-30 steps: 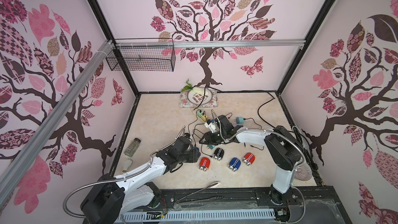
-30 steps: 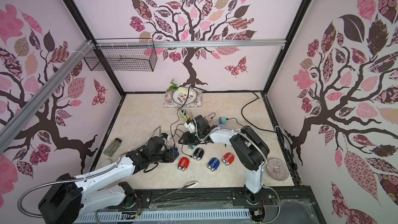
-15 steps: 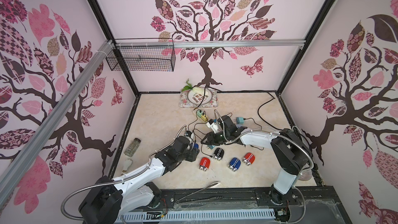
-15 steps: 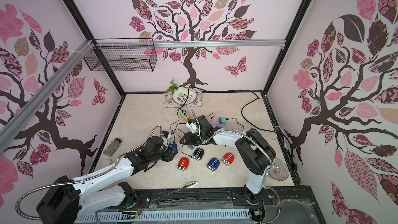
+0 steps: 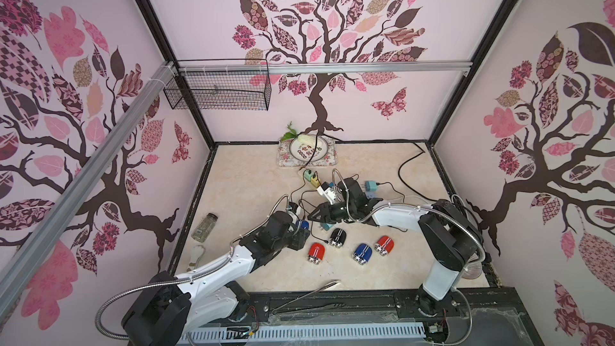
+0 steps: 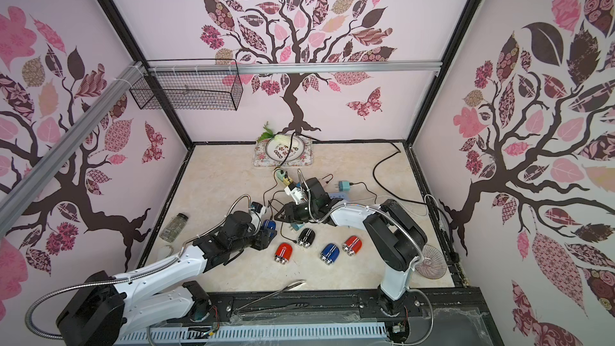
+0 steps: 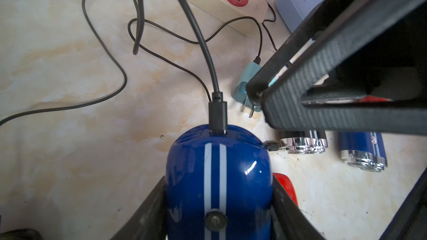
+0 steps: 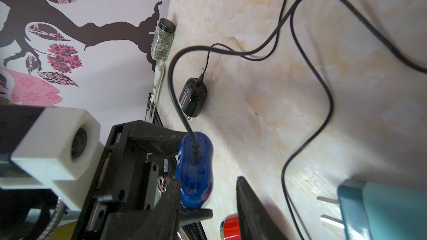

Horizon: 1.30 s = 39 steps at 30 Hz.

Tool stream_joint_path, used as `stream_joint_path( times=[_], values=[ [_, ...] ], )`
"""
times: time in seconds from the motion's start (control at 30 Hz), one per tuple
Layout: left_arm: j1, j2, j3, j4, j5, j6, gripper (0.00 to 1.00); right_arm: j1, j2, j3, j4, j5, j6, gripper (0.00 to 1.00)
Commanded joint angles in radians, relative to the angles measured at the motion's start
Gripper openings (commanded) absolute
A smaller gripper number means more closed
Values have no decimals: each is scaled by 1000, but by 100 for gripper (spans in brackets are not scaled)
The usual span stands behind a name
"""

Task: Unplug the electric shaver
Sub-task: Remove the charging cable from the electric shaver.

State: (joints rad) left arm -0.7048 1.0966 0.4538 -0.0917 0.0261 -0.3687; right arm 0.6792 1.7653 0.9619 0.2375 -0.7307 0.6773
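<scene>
The left fingers (image 7: 152, 211) are clamped on the blue shaver (image 7: 218, 169), one at each side of its body. The black cable (image 7: 203, 49) is plugged into the shaver end that points away from these fingers. The right fingers (image 8: 250, 208) stand apart with nothing between them. The plug (image 8: 195, 153) is just ahead of their tips, and a teal adapter (image 8: 381, 208) lies on the counter (image 8: 277, 111) beside them.

Parsley jar (image 8: 162, 40), floral tray (image 5: 283, 161), perhaps metal tongs (image 5: 319, 288).
</scene>
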Motion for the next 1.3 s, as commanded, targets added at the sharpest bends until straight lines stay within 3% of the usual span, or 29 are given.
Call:
stream_joint_path(
  times=[0.0,1.27],
  values=[
    [5,-20,-27,69,21,7,0,6,-30,27,43,-22,16,41],
    [4,-62,-42,78,37,-4,0,40,46,88,52,-29,23,25]
  ],
)
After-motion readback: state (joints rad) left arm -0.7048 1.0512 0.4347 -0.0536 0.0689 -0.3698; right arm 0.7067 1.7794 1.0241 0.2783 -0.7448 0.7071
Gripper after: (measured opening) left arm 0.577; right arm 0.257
